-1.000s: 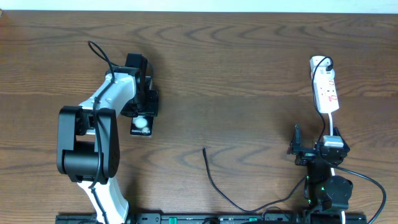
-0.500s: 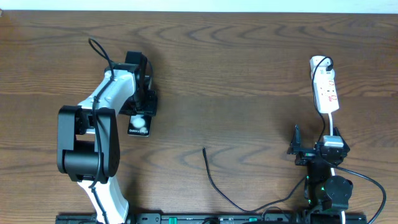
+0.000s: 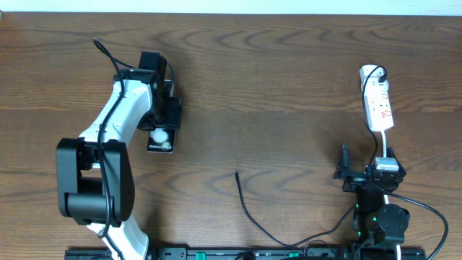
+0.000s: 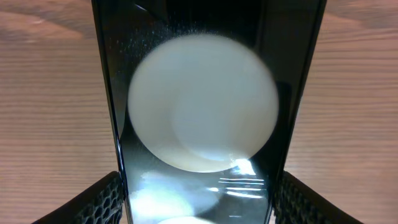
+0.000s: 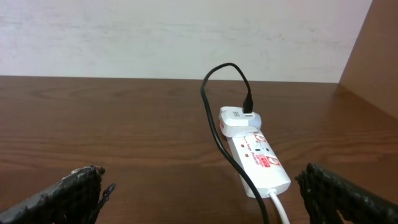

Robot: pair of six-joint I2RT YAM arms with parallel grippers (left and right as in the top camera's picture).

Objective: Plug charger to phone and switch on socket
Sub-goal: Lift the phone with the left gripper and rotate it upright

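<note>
The phone (image 3: 162, 138), a black slab with a white circle and white lettering, lies left of centre under my left gripper (image 3: 163, 121). In the left wrist view the phone (image 4: 199, 112) fills the middle, and both fingers (image 4: 102, 199) press its long edges, so the gripper is shut on it. The charger (image 3: 249, 213) lies on the table with its free tip at centre front. The socket (image 3: 377, 100) lies at the far right; it also shows in the right wrist view (image 5: 260, 160). My right gripper (image 3: 365, 162) is open and empty, just in front of the socket.
A white plug (image 5: 239, 119) sits in the socket's far end with the black cable (image 5: 214, 124) looping from it. The socket's white cord (image 3: 382, 141) runs toward the right arm base. A pale wall (image 5: 186, 37) lies behind the table's far edge.
My left gripper has risen, carrying the phone with it. The right arm, charger and socket have not moved.
</note>
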